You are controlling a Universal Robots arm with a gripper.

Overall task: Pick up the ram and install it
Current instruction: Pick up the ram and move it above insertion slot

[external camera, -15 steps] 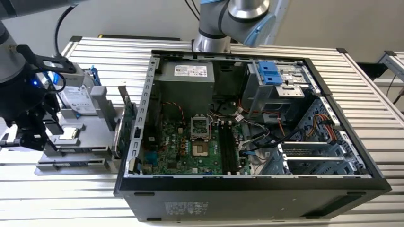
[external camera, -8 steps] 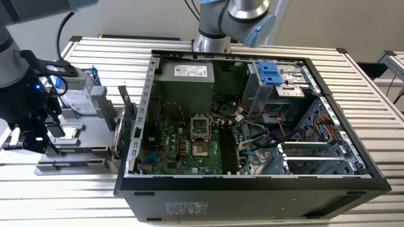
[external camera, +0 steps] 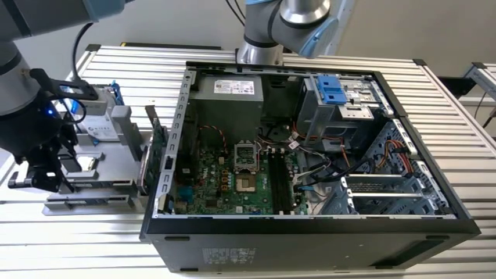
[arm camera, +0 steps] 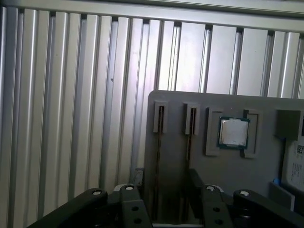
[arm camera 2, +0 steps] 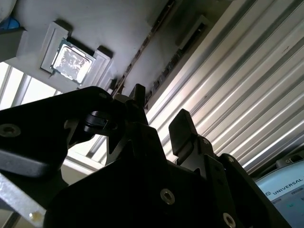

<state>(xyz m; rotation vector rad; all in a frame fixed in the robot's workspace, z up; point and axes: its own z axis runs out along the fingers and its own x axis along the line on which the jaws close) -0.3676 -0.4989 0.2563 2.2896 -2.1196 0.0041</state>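
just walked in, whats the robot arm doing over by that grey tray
The arm holds its tool over the grey parts tray, which sits beside the open computer case, at the exterior view's left. The tool is open and grips nothing. In the first wrist view its fingers are close to the tray's slots, where two ram sticks stand edge-on next to a processor chip. The ram is not yet picked up.
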